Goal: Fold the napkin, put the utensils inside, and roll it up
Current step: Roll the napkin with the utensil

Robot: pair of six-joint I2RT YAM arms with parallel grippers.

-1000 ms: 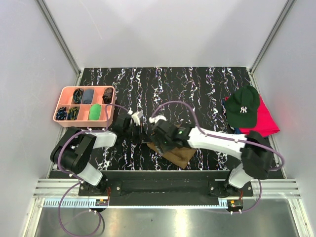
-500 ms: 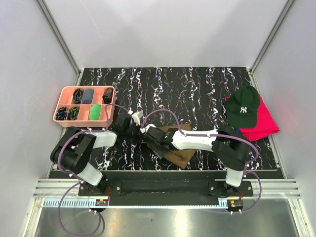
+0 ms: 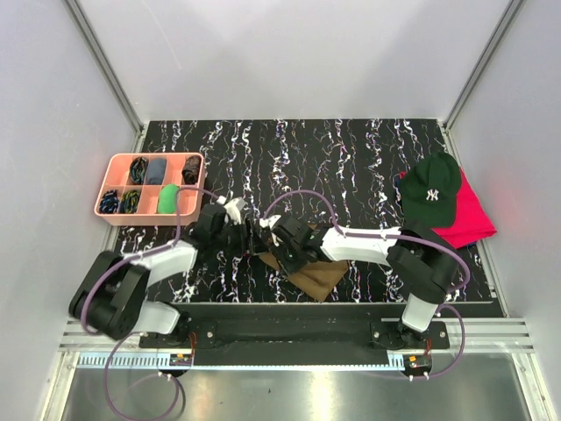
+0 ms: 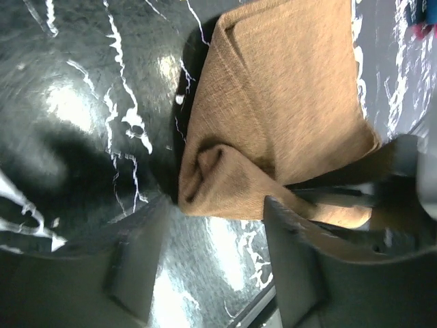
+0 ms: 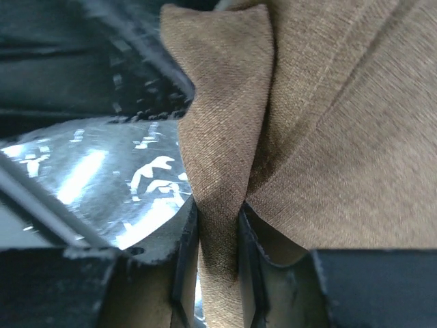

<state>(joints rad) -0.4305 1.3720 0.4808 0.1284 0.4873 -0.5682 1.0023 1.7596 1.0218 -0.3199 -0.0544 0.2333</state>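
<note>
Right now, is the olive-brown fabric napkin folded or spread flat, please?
Folded: the napkin shows layered edges, and the right gripper pinches one fold.

The right pincer (image 5: 217, 263) was clamped on a raised fold of the napkin (image 5: 328, 137), squeezing the brown weave into a narrow ridge between its two dark fingers (image 5: 186, 256). The rest of the cloth spread up and to the right, crossed by a diagonal crease. To the left lay the glossy, white-veined black bench (image 5: 95, 178). Above it, a dark blurred shape (image 5: 89, 61) sat beside the fold.
</note>
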